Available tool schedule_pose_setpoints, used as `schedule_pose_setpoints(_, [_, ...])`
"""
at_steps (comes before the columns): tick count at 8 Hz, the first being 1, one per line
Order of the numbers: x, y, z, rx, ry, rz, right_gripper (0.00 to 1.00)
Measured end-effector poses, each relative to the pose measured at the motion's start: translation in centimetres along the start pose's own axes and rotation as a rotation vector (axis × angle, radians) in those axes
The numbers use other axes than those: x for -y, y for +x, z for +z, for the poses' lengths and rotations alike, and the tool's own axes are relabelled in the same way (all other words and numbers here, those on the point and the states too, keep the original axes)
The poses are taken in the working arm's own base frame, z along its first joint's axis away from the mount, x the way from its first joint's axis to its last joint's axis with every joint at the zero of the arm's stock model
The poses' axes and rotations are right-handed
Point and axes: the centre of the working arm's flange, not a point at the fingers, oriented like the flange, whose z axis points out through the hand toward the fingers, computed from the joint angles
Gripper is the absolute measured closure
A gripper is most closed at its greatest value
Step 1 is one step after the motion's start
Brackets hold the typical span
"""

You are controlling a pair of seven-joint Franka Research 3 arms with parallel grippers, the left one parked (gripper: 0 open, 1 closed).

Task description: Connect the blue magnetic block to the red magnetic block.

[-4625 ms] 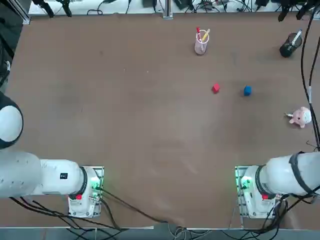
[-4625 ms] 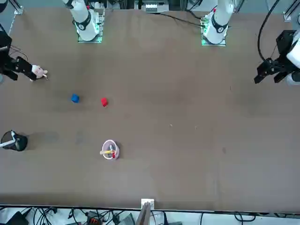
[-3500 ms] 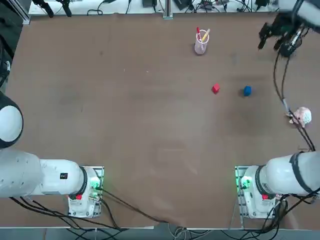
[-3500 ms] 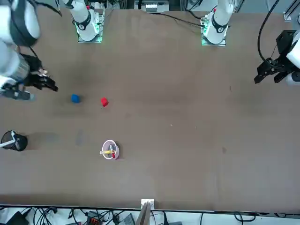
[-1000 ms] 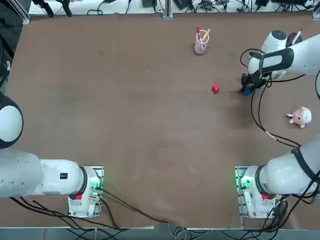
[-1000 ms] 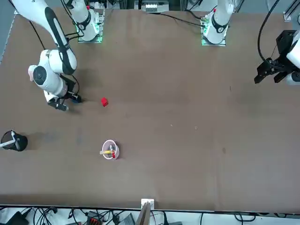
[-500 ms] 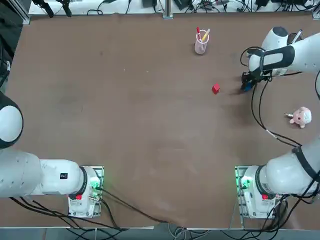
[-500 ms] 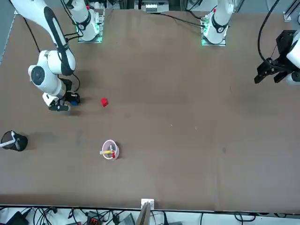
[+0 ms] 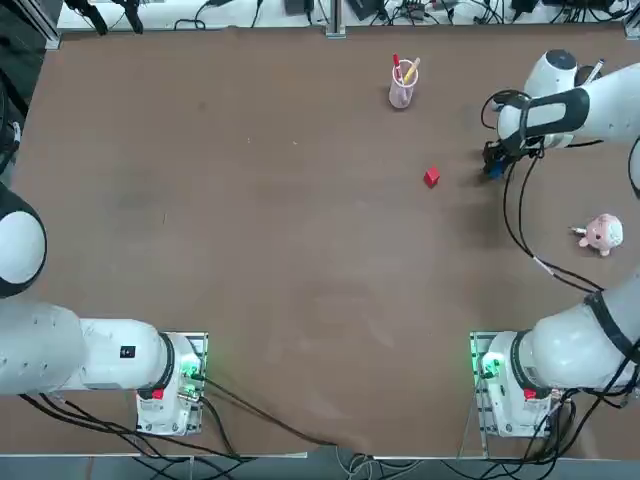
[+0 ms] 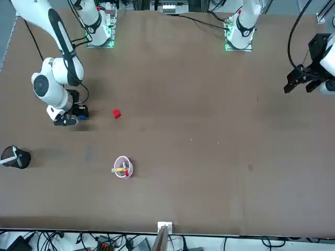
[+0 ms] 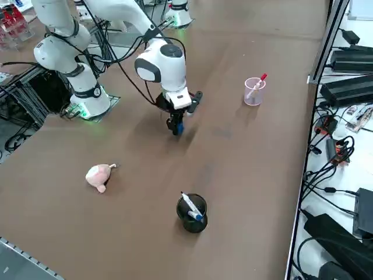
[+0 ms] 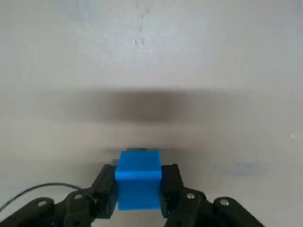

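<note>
Blue magnetic block (image 12: 138, 185) is clamped square between the right end effector (image 12: 138, 189) fingers just above the desk (image 9: 250, 250), presumably to set it down a little nearer the desk edge by the pen cups.

Smooth matt plastic on the blue magnetic block (image 12: 138, 185) — pinched in the right claw (image 12: 138, 189), black and dull
</note>
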Motion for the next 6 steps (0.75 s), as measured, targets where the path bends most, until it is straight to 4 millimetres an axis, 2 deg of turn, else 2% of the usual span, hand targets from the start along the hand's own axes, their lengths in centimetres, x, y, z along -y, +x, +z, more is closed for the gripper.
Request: schedule_pose_setpoints(6, [-0.7, 2.5, 0.6, 0.001, -0.002, 0.006, 0.51])
